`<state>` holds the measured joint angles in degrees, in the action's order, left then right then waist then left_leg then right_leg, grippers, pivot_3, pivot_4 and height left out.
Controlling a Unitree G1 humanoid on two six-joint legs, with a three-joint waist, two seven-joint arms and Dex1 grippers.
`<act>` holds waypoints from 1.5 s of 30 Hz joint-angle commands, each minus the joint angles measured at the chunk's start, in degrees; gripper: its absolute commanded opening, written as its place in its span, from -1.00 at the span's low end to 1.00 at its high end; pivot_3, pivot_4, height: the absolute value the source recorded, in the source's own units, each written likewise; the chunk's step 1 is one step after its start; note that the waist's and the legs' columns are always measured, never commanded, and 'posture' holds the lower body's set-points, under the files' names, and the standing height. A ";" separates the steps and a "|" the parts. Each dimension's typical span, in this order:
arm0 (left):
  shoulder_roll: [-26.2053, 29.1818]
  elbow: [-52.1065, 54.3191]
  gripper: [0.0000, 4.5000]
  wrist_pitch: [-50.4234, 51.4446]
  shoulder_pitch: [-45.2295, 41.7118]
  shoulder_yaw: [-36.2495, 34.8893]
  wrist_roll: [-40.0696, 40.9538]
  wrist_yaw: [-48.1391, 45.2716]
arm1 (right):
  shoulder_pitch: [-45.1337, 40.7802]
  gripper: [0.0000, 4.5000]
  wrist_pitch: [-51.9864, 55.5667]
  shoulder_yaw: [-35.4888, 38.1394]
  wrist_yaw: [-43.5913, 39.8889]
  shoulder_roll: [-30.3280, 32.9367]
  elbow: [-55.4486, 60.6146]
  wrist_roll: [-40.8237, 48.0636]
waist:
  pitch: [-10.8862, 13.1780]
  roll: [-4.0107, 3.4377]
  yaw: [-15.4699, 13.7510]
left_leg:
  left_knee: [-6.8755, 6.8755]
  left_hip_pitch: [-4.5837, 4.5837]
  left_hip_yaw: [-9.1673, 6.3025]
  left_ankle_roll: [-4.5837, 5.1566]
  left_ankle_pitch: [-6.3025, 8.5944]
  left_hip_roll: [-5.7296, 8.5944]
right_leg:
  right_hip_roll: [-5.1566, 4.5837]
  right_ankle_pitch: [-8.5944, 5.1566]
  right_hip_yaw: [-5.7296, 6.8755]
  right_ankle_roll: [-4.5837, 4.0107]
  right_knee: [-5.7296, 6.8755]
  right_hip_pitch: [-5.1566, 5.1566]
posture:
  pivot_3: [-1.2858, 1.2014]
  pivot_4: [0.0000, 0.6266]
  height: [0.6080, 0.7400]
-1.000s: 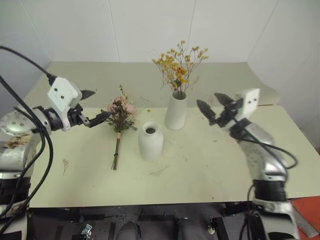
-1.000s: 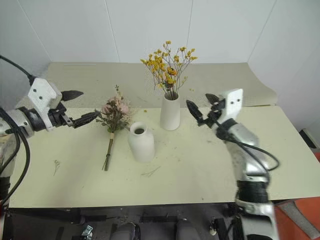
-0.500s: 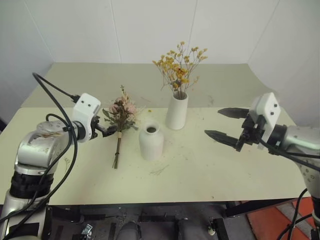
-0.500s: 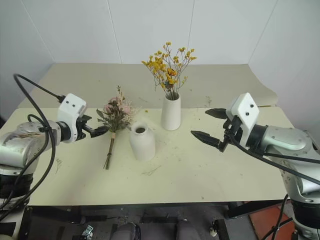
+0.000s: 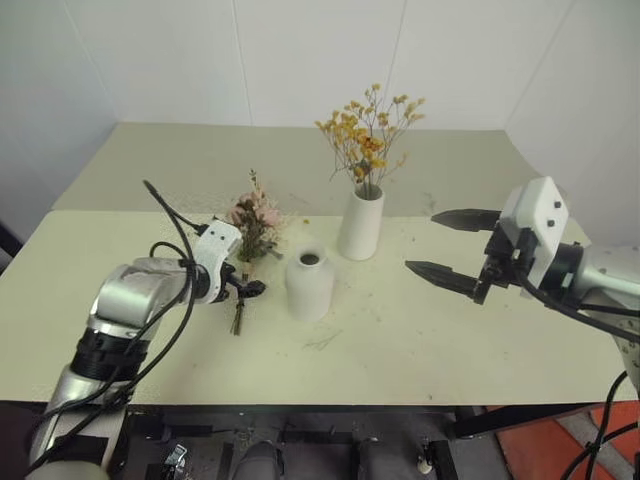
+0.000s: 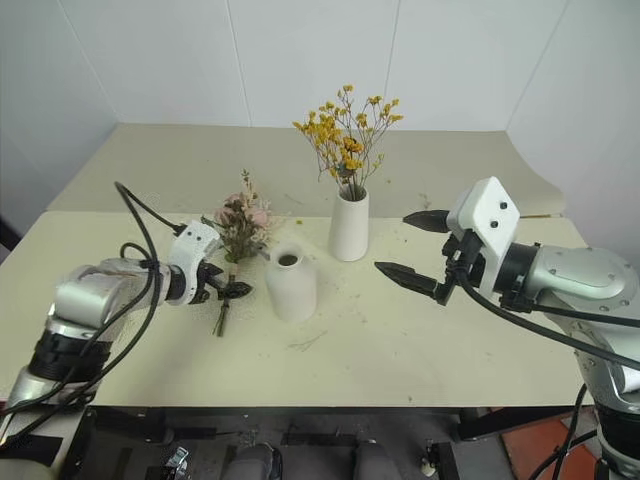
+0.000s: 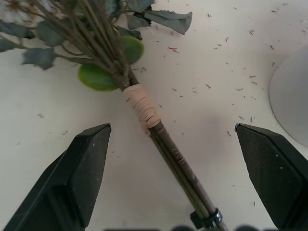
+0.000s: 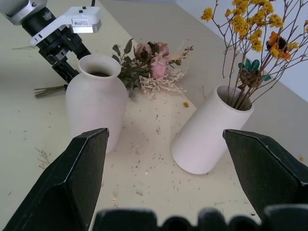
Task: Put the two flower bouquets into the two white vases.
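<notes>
Head pair high over table [image 5: 420, 340], wrists close, low

The yellow-orange sprig [image 5: 367, 135] stands upright in the tall slim white vase [image 5: 361, 222]. Just beside that vase, nearer the camera, the short round-shouldered white vase [image 5: 309, 284] stands empty. The pink-and-cream bouquet [image 5: 254, 217] lies flat on the tabletop [image 5: 400, 330] beside the short vase, its bound stems pointing toward the near edge.

Left tool [image 5: 243, 288] over pink bouquet [image 5: 252, 228] stems — open.
</notes>
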<state>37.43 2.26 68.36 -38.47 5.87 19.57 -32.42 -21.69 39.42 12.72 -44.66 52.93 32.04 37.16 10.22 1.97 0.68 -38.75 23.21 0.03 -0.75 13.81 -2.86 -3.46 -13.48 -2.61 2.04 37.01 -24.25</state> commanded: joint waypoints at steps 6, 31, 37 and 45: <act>-5.06 -11.63 0.59 -5.00 -6.85 0.19 -3.32 1.50 | 0.01 1.00 -0.99 1.89 2.10 0.11 0.65 -1.01 | 0.00 0.00 0.09 | -0.01 0.01 0.00 0.00 0.00 0.02 | -0.01 0.00 -0.01 0.00 -0.01 0.00 | 0.03 -0.52 1.00; -19.48 -4.84 -0.95 -33.95 -16.78 -29.62 11.51 10.79 | 9.88 1.00 0.63 12.10 -1.41 3.08 3.46 1.42 | 0.01 0.04 -0.68 | -0.06 0.15 -0.02 0.00 0.00 0.04 | -0.08 0.03 0.01 0.02 -0.15 0.01 | 0.03 -0.52 1.00; -20.88 -3.00 -0.95 -31.51 -13.96 -32.58 31.03 -7.98 | 18.38 1.00 0.69 18.62 -4.33 3.84 7.17 2.86 | 0.00 0.03 -0.65 | -0.09 -0.01 -0.01 0.00 0.00 0.05 | -0.07 0.02 0.02 0.04 -0.07 0.15 | 0.03 -0.52 1.00; -19.69 -7.35 -0.95 -30.81 -12.55 -25.37 33.71 -20.41 | 23.57 1.00 1.19 21.60 -1.00 1.81 11.10 3.06 | -0.01 0.05 -0.38 | -0.17 -0.08 -0.03 0.00 0.00 0.05 | -0.04 0.03 0.01 0.05 0.01 0.23 | 0.03 -0.52 1.00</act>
<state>17.84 -4.16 38.10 -49.92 -20.25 52.08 -50.79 1.51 40.45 31.55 -46.89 55.00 41.32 39.61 10.21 2.02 0.30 -38.92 23.16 0.01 -0.75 13.81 -2.81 -3.50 -13.45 -2.60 2.09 37.01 -24.03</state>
